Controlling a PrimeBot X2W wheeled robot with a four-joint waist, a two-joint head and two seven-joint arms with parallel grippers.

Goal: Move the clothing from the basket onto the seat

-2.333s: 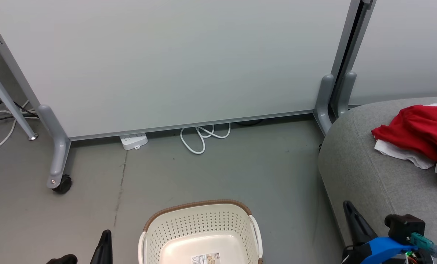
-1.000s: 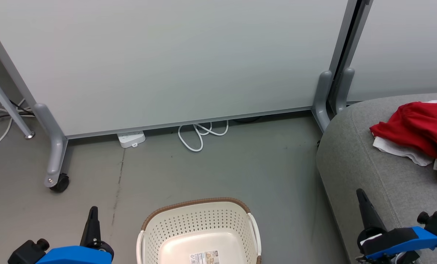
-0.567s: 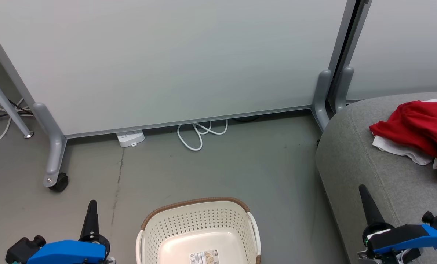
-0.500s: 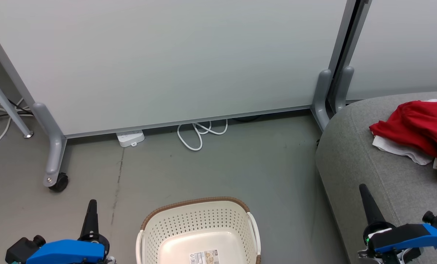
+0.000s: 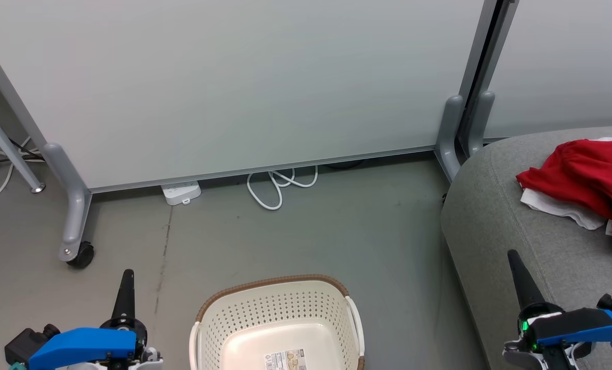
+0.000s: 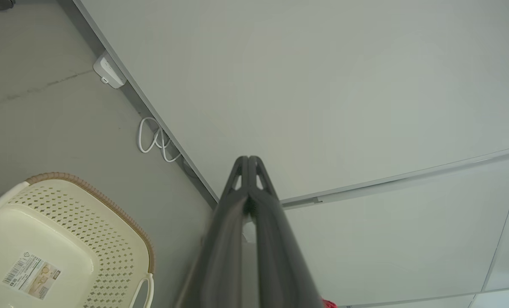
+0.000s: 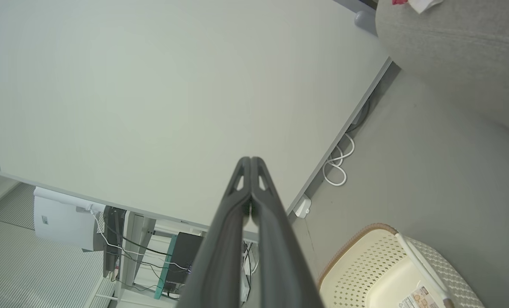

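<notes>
Low in the foreground, the left gripper (image 5: 126, 277) and right gripper (image 5: 515, 259) are hanging closed tight and empty. Between them the basket (image 5: 275, 281) is sitting bare, while beyond the right gripper's tip the clothing (image 5: 588, 174) is lying heaped on the seat (image 5: 496, 216), apparently because unloading is finishing.

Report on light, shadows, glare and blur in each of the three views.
Head view: soft even light, no glare, faint shadows; cream-white perforated plastic basket and bright red fabric clothing sharp. Left wrist view: left gripper crisp at its tips, dark fingers blurred toward the bottom edge. Right wrist view: right gripper likewise; white panel evenly lit.
</notes>
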